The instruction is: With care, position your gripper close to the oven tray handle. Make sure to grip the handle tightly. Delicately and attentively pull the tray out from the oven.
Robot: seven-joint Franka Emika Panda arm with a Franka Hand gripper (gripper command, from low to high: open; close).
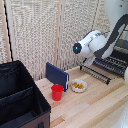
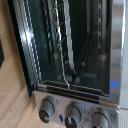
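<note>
Exterior view: dark wire tray [image 1: 109,64] juts out; pincer [image 1: 89,61] state unclear.

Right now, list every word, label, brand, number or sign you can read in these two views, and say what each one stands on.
None can be read.
Oven: the control panel around the knobs shows a small blue mark and faint dial markings, too blurred to read.
Blue board, red cup, black fabric box, bowl: no print visible in the exterior view.
</note>
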